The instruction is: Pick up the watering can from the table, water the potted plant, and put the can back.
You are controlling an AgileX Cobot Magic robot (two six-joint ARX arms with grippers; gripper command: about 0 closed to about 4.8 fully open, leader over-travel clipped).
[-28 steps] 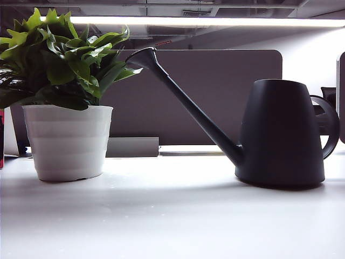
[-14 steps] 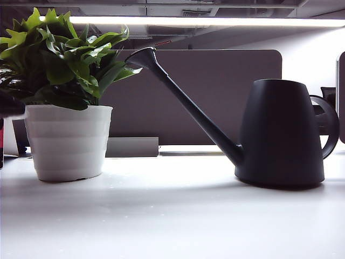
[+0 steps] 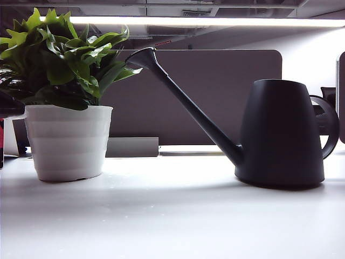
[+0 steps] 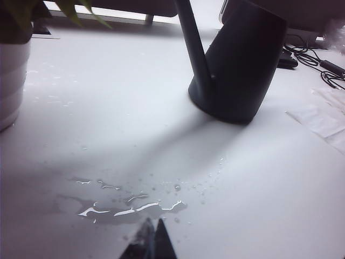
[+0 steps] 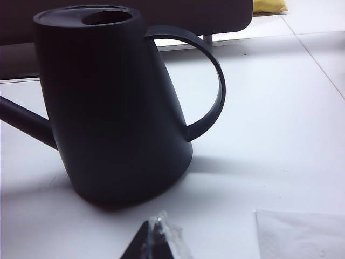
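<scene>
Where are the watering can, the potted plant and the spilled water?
watering can [image 3: 280, 135], exterior view, middle of its body.
potted plant [image 3: 67, 143], exterior view, front of its white pot.
spilled water [image 4: 129, 208], left wrist view, puddle's middle.

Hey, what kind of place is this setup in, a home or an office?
Probably an office. A grey upright desk divider panel stands behind the wide white tabletop, a long ceiling strip light runs overhead, and black cables trail past the matte dark charcoal watering can.

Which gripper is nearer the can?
Right. The right gripper, shut, sits just off the can on its handle side. The left gripper, shut, is farther back past a puddle, on the spout side.
</scene>
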